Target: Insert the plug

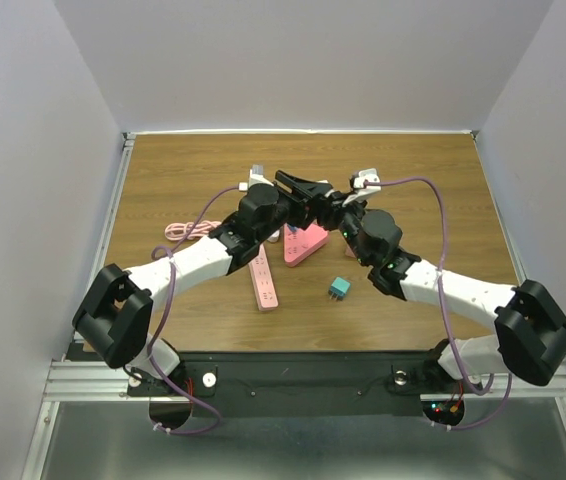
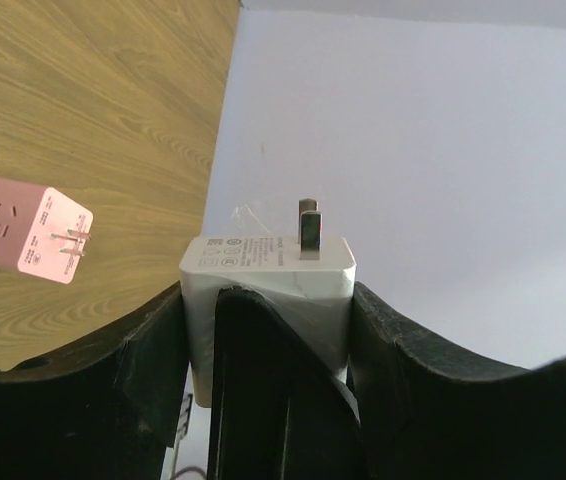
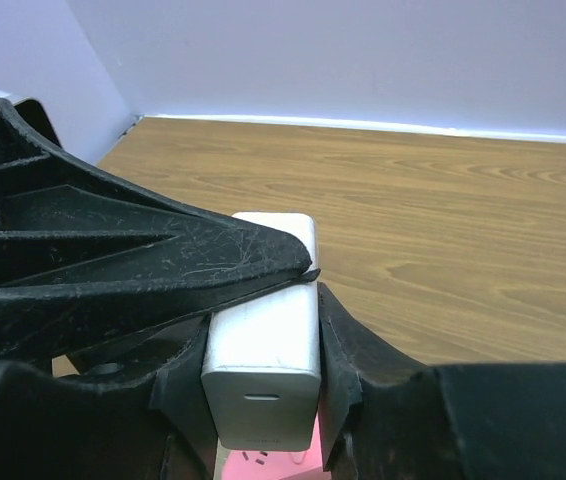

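Note:
A white plug (image 2: 268, 262) with two metal prongs (image 2: 309, 226) is held above the table between both grippers. My left gripper (image 2: 268, 296) is shut on its sides. My right gripper (image 3: 263, 322) is shut on the same plug (image 3: 263, 345), with a left finger (image 3: 163, 262) lying across its top. In the top view the grippers, left (image 1: 303, 188) and right (image 1: 335, 206), meet over the table's middle and hide the plug. A pink power strip (image 1: 263, 280) lies on the table below the left arm. A pink socket face (image 3: 263, 466) shows just under the plug.
A pink cube adapter (image 2: 28, 235) with prongs lies on the wood; the top view shows a pink block (image 1: 303, 243) under the grippers. A small teal cube (image 1: 339, 288) sits near the right arm. A pink coiled cable (image 1: 178, 232) lies at the left. White walls surround the table.

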Available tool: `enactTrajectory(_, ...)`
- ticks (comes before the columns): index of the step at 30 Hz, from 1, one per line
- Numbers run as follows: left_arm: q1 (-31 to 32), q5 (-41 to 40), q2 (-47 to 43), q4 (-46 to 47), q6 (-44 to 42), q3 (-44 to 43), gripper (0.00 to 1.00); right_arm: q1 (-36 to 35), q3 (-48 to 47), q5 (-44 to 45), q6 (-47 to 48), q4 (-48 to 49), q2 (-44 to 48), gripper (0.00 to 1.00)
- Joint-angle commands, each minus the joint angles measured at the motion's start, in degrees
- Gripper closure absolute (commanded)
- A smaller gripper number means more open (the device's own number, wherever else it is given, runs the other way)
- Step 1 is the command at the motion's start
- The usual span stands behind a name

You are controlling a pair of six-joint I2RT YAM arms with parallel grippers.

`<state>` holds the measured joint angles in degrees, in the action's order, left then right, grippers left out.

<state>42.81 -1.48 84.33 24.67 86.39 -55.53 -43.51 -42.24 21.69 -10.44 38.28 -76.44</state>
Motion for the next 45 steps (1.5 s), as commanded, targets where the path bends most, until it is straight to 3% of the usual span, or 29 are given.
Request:
enactTrajectory(1,-2.55,4.37,-2.24,4.51,-3.24,1.03,0.54,0.53,0.13,4.41,3.13,4.88,4.45,1.0)
enactTrajectory(2,-3.95,4.38,-2.59,4.43,-5.07,1.64,0.4,0.53,0.31,5.28,3.58,3.57,5.07,1.0)
enactTrajectory(3,-4.57,4.29,-3.21,4.43,-5.96,2.09,0.4,0.53,0.4,5.81,3.93,2.6,5.69,1.0)
enactTrajectory(4,-5.44,4.29,-4.08,4.17,-7.19,2.35,0.26,0.61,0.4,6.25,5.15,1.72,6.56,1.0)
enactTrajectory(6,-7.9,4.46,-5.32,2.24,-10.26,3.05,0.12,0.79,0.4,6.52,6.04,-1.18,7.36,1.0)
enactTrajectory(8,-10.27,3.07,-7.42,-1.09,-13.77,4.37,0.08,2.1,-0.12,4.34,6.48,-5.22,8.59,1.0)
enactTrajectory(10,-11.77,2.01,-9.7,-3.12,-16.85,5.6,0.07,2.98,-0.91,2.57,7.0,-8.65,9.12,1.0)
enactTrajectory(15,-14.85,-3.01,-9.64,-9.55,-32.47,5.7,0.07,4.48,-7.41,-13.84,13.41,-24.81,8.07,0.99)
enactTrajectory(23,-15.12,9.2,1.52,-12.17,-46.55,-3.78,0.08,4.48,-22.0,-32.57,17.29,-50.64,-2.99,1.0)
enactTrajectory(29,-15.03,9.39,7.42,-14.29,-51.32,-7.75,0.11,4.48,-29.65,-34.18,20.46,-61.13,-9.42,1.0)
enactTrajectory(45,-5.81,1.91,19.72,-27.21,-62.13,-20.32,0.18,4.57,-33.35,-31.63,20.81,-68.52,-10.22,0.99)
